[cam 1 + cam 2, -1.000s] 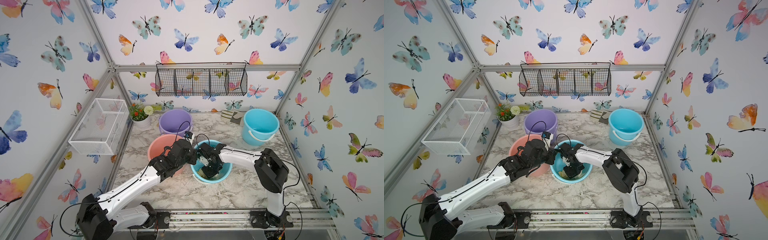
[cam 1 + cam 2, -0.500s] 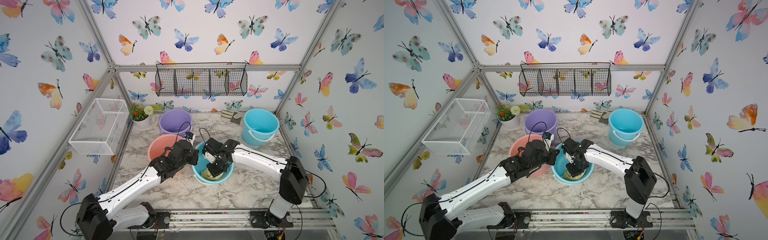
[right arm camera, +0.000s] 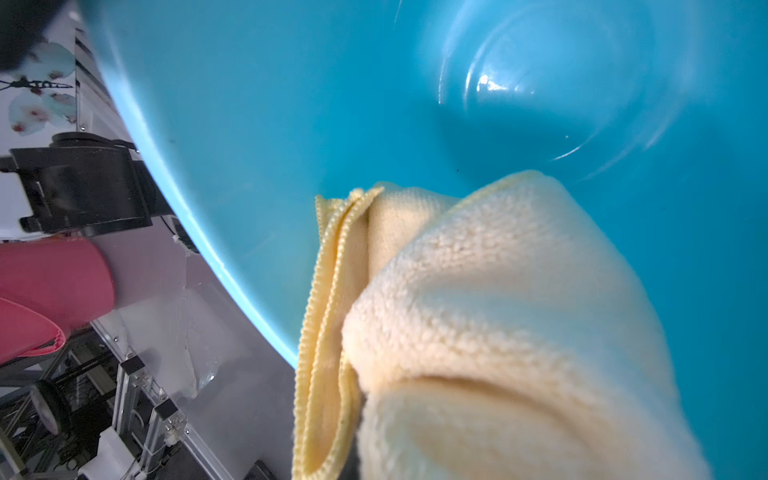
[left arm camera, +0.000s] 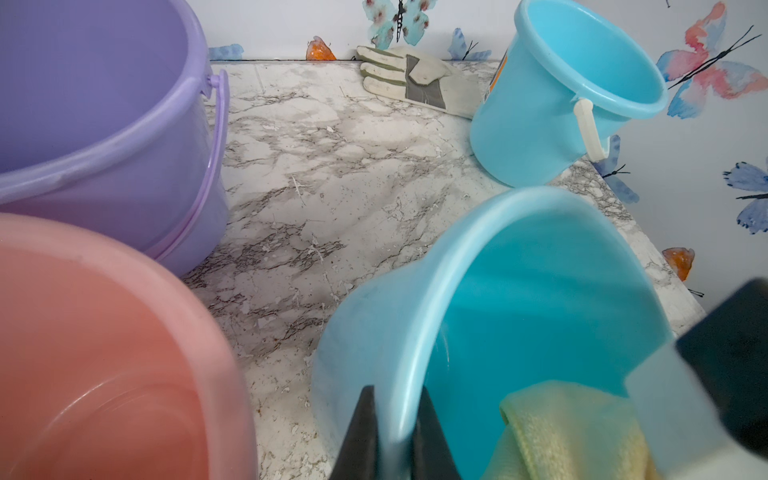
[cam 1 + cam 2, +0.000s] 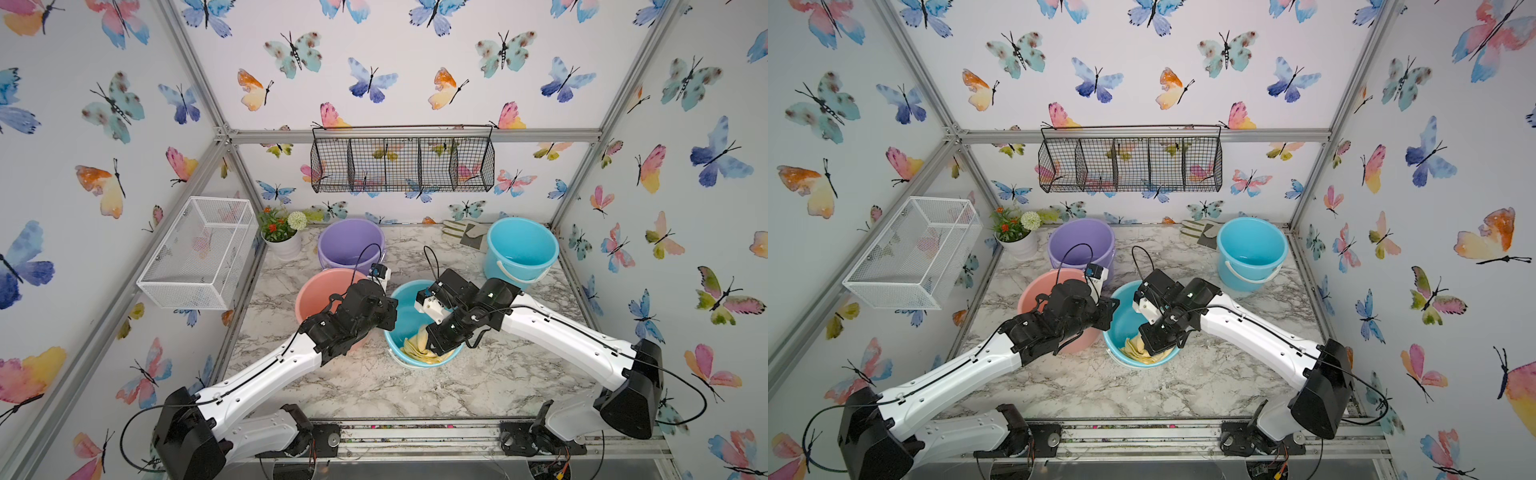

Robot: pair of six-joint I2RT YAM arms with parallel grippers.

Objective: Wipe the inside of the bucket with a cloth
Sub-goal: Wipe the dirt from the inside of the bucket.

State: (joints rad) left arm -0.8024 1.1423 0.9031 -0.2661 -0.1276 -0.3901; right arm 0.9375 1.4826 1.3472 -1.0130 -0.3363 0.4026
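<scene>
The right end effector pinches the cloth inside the bucket at the worktop's middle, and its elbow is now swung farther right than before. The left end effector still pinches the bucket's rim.

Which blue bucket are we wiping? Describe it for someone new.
On the marble table, find the pink bucket. The blue bucket beside it holds the yellow cloth, with the left claw pinching its rim; the other blue bucket is empty.
</scene>
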